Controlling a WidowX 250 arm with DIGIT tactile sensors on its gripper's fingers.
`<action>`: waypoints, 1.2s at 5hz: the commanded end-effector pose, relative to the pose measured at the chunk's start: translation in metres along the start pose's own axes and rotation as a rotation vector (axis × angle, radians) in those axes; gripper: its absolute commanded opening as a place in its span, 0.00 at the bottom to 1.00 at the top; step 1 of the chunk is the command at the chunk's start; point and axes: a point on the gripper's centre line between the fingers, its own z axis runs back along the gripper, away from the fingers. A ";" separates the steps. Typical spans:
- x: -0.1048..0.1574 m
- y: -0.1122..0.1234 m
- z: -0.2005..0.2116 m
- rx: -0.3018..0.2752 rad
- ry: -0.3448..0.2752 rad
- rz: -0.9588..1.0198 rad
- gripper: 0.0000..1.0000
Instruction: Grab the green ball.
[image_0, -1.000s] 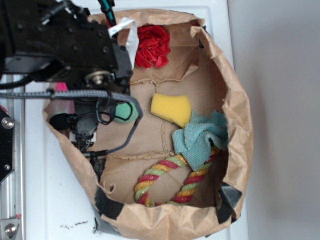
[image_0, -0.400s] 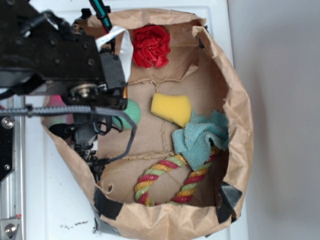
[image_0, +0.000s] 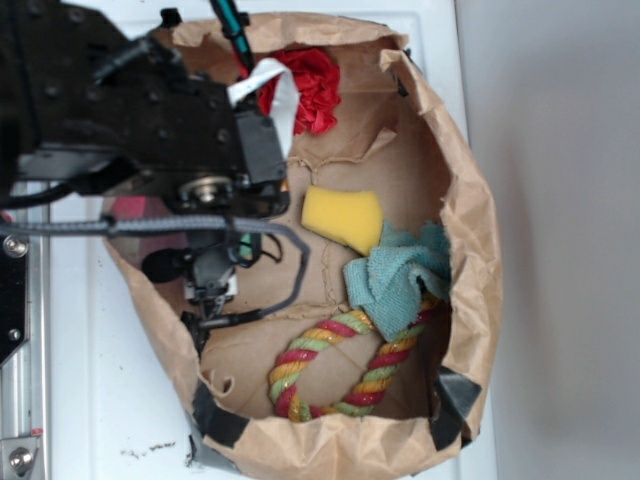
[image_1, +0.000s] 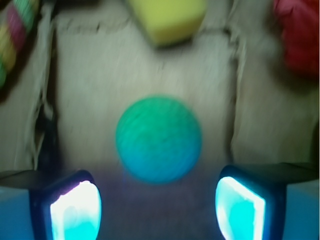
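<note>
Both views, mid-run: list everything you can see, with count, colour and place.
green ball: one, mint green, on the bag floor between the open fingers; arm hides it in the exterior view
sponge: one, yellow, bag centre
cloth: one, teal, over the rope ring's top
rope ring: one, red, yellow and green, bottom of bag
red bundle: one, top of bag
paper bag: one, brown, on white surface
hand: one, open, fingers either side of the ball

a matte black arm (image_0: 120, 110) with silver screws, grey braided cable (image_0: 150, 228), white ribbon cable (image_0: 272, 95), and glowing cyan-padded pincer (image_1: 159, 205).
</note>
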 end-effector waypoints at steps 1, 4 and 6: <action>0.007 0.000 0.001 0.009 -0.024 -0.022 1.00; 0.005 -0.011 -0.022 0.048 -0.058 -0.022 1.00; 0.016 -0.015 -0.027 0.025 -0.068 -0.016 1.00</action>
